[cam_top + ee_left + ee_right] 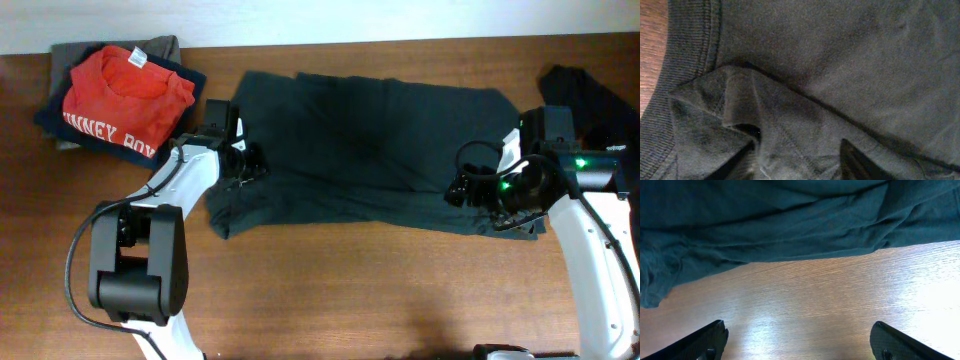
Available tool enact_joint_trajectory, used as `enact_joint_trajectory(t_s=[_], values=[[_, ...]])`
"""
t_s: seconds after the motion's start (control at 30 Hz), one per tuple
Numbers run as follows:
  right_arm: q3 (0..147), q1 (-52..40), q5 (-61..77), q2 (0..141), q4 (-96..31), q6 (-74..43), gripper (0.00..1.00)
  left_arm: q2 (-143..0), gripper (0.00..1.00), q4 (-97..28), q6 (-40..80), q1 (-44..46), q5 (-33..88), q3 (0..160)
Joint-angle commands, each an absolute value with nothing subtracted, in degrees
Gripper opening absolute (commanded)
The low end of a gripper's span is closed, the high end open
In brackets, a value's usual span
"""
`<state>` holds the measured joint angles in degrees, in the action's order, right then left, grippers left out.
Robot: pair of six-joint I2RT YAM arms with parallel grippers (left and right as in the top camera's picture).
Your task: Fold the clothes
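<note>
Dark green T-shirt (370,150) spread across the middle of the table (350,290), left gripper (248,163) on its left end, cloth bunched between the fingers, can't tell if it's pinching, right gripper (465,190) spread wide at its right end, holding nothing, red T-shirt (125,90) folded far left

Red tee (125,90): white txt approx "NNEY ROY".

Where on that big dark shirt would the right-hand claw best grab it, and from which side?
On the dark shirt, I'd take the near edge at its right end, coming from the bare table side. It lies free and slightly rumpled on the wood, and the open right gripper faces it, so one finger could slip under.
</note>
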<state>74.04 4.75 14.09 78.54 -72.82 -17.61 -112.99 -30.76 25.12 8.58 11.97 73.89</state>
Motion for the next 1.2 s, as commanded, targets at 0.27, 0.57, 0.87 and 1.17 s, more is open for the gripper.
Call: enact_joint_trajectory(t_s=[0.27, 0.57, 0.87, 1.17], values=[[74.0, 4.1, 15.0, 78.8, -73.5, -18.0, 0.95, -113.8, 0.34, -30.9, 24.5, 8.3, 11.6, 74.1], [74.0, 4.1, 15.0, 78.8, -73.8, -18.0, 0.95, -115.3, 0.36, -33.3, 24.5, 8.3, 8.8, 74.1], [74.0, 4.1, 14.8, 78.8, -73.8, -18.0, 0.95, -117.4, 0.22, -33.1, 24.5, 8.3, 9.2, 74.4], [74.0, 4.1, 14.4, 78.8, -73.8, -18.0, 0.95, -117.3, 0.01, -35.9, 24.5, 8.3, 10.8, 76.1]])
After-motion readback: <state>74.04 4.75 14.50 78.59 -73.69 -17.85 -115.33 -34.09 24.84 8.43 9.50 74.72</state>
